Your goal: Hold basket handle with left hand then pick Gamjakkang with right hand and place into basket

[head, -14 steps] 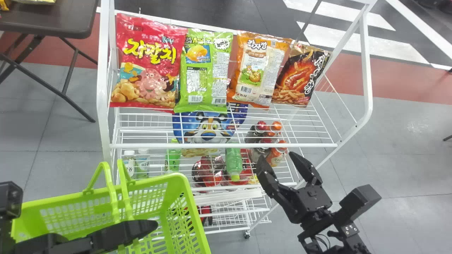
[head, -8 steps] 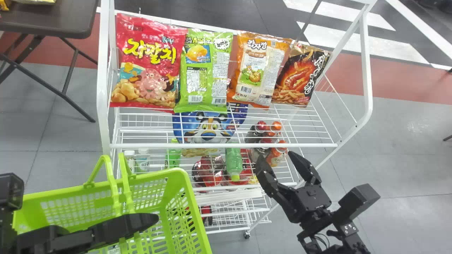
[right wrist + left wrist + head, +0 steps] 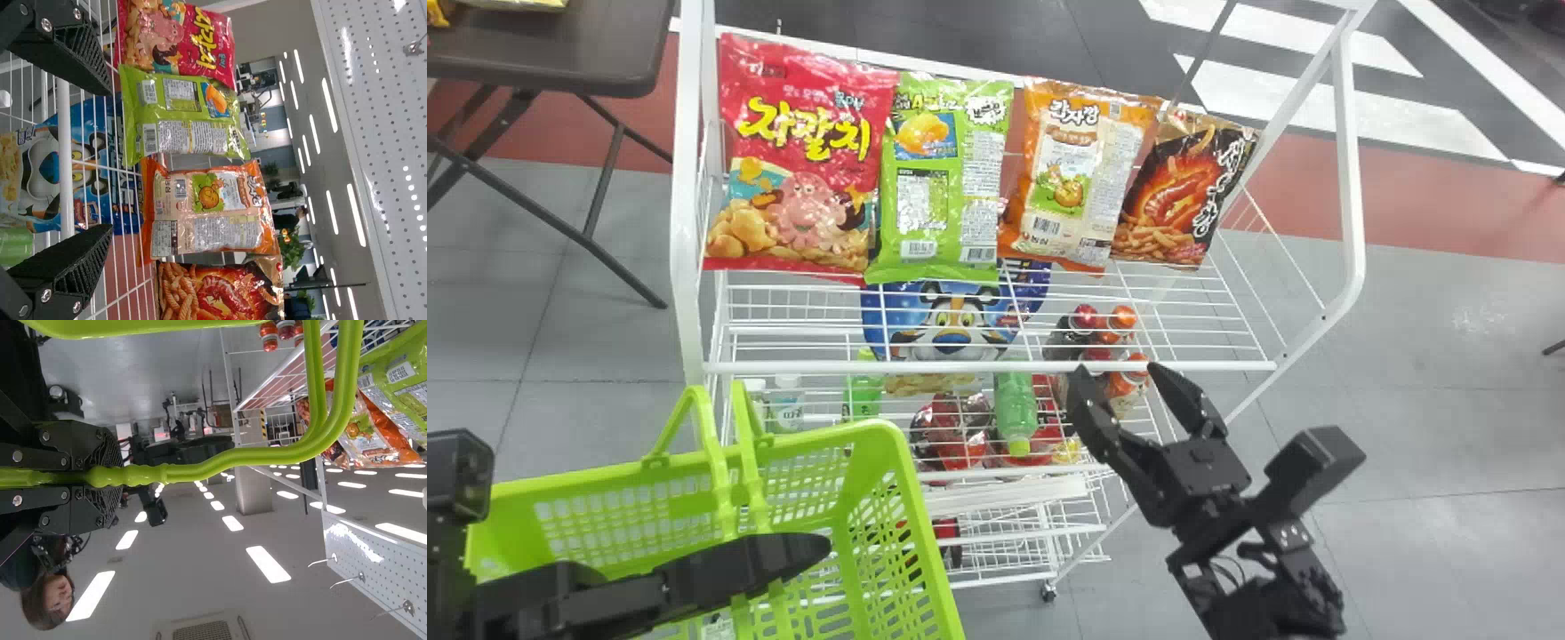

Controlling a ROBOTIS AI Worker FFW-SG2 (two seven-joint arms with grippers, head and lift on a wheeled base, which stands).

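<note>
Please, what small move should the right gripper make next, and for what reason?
Probably ease the right gripper a little to the robot's right, fingers apart, before going forward. The gap between its fingers seems to face the border of the green bag and the orange Gamjakkang, not the Gamjakkang's middle. The left gripper holds the basket handle.

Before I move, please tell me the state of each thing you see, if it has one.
Left pincer: closed on basket handle.
Right pincer: open, empty.
Basket: upright, handle raised.
Gamjakkang: closed, standing on shelf.
Red bag: closed, standing.
Green bag: closed, standing.
Dark bag: closed, standing.
Green bottle: capped.
</note>
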